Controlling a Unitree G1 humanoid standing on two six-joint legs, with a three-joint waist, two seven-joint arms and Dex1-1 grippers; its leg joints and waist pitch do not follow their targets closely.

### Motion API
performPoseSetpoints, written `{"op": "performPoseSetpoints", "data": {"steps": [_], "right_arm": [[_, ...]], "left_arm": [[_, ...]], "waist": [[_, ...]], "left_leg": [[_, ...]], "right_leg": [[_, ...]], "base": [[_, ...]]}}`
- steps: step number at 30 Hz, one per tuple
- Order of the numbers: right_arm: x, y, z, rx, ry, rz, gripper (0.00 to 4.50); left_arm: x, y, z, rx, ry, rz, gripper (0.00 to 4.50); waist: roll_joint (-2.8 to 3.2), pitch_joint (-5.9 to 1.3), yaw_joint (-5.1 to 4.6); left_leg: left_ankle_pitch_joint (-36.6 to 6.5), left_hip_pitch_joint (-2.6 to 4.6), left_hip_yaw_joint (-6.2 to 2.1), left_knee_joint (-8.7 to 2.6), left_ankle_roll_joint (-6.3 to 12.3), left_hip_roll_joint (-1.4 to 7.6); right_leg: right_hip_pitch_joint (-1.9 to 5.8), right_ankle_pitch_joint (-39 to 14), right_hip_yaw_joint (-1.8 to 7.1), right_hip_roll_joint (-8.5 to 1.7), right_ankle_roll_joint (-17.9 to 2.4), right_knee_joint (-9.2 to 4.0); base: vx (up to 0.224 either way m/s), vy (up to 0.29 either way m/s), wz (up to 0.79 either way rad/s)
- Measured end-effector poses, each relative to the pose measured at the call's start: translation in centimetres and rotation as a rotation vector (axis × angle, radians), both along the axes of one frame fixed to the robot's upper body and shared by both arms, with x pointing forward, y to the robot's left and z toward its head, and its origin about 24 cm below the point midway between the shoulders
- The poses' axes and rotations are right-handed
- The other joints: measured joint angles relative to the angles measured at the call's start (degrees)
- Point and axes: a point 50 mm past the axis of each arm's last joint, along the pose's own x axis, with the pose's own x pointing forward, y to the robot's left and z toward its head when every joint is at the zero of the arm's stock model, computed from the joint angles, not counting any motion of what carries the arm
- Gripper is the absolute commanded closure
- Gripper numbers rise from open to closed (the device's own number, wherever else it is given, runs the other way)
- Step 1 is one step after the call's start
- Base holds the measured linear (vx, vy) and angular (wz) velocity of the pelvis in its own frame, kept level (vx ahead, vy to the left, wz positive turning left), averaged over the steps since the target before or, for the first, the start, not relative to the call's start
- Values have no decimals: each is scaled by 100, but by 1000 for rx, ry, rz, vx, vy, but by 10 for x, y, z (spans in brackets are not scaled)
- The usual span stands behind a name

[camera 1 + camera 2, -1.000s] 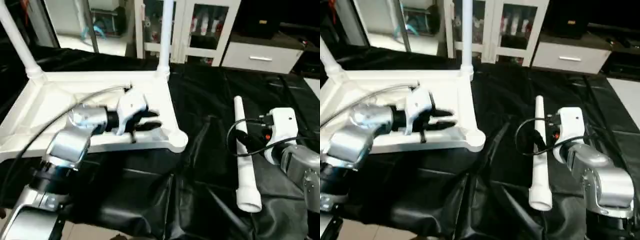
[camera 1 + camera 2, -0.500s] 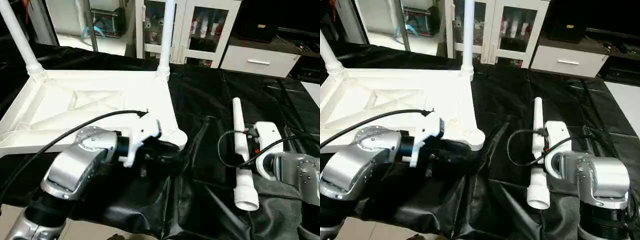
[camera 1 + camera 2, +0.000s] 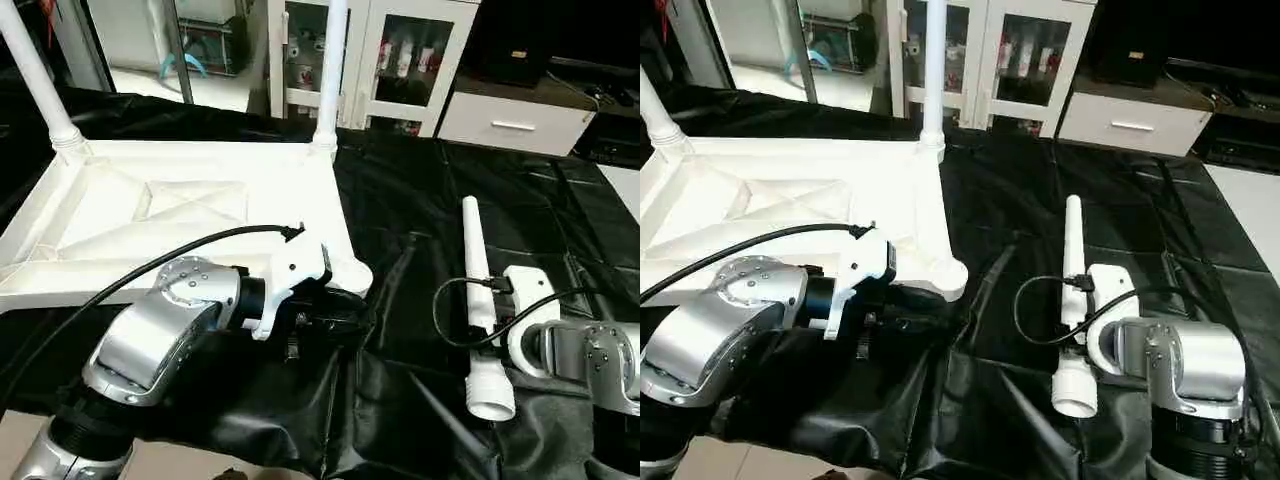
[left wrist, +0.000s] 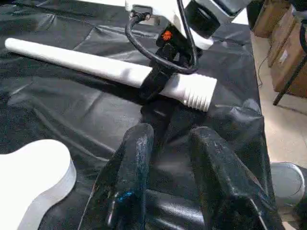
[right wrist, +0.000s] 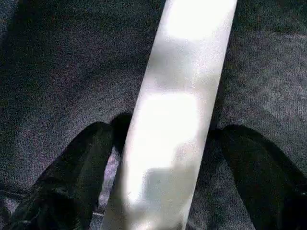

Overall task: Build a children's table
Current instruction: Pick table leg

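- The top (image 3: 190,215) lies underside up toward the table's (image 3: 420,200) far left corner, ribs and sockets facing up, so legs can be pushed in from above.
- 2 legs already stand in its far sockets: one (image 3: 35,85) at the far left corner of the top, one (image 3: 330,75) at the far right. The near right socket (image 3: 352,277) is bare; the near left corner I cannot make out.
- A loose leg (image 3: 478,300) lies flat near the table's right edge, ribbed thick end toward the near edge, slim end pointing away. That likely leaves its ribbed end free for a socket.
- The right pincer (image 5: 158,158) straddles this leg near its thick end, fingers (image 5: 72,177) spread, one on each side, with gaps showing. I judge it about to pinch, not gripping yet.
- The left pincer (image 4: 168,177) hovers over the cloth just beside the near right socket, part spread and holding nothing, probably waiting to steady the top.
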Motion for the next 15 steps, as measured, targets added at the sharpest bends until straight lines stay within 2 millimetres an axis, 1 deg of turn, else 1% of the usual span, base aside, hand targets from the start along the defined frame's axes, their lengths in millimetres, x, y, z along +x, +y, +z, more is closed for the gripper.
{"op": "performPoseSetpoints", "data": {"steps": [2, 5, 9, 10, 11, 13, 14, 15], "right_arm": [[-1, 2, -2, 15, 9, -2, 105], [-3, 5, -7, 47, 21, -11, 145], [-2, 1, -8, 56, 16, -46, 157], [-2, 1, -8, 61, 16, -55, 182], [0, 2, -8, 64, 7, -61, 190], [1, 2, -8, 66, 1, -65, 194], [2, 2, -8, 69, -3, -70, 204], [2, 2, -8, 76, -9, -78, 228]], "left_arm": [[0, 0, 1, 2, -1, 1, 295], [-1, 1, 0, 5, 8, 12, 295], [-2, 2, -3, 13, 14, 25, 295], [-2, 2, -3, 14, 12, 27, 295], [-2, 3, -3, 17, 11, 29, 295], [-2, 3, -3, 18, 11, 30, 295], [-2, 3, -3, 20, 11, 33, 295], [-2, 4, -3, 20, 10, 39, 278]], "waist": [[-4, -2, 1], [-10, -4, 4], [-25, -10, 7], [-27, -12, 7], [-29, -13, 6], [-31, -13, 6], [-31, -12, 9], [-27, -13, 11]], "left_leg": [[1, 1, 0, 0, -1, 0], [2, 2, 0, 0, -4, 0], [4, 3, -1, 0, -7, 0], [5, 4, -1, 0, -9, 0], [7, 5, -2, 0, -11, 0], [8, 5, -3, 0, -13, 0], [8, 5, -4, 0, -14, 0], [8, 6, -4, 0, -14, 0]], "right_leg": [[0, -1, 0, 0, 1, 1], [1, -1, 0, 0, 2, 2], [2, -2, -1, 0, 5, 2], [3, -2, -1, 0, 5, 2], [4, 0, -1, 0, 5, 2], [4, 1, -1, 0, 7, 3], [4, 1, -1, 0, 7, 3], [4, 1, -1, 0, 7, 4]], "base": [[0, 0, 0], [0, 0, 0], [0, 0, 0], [0, 0, 0], [0, 0, 0], [0, 0, 0], [0, 0, 0], [0, 0, 0]]}}
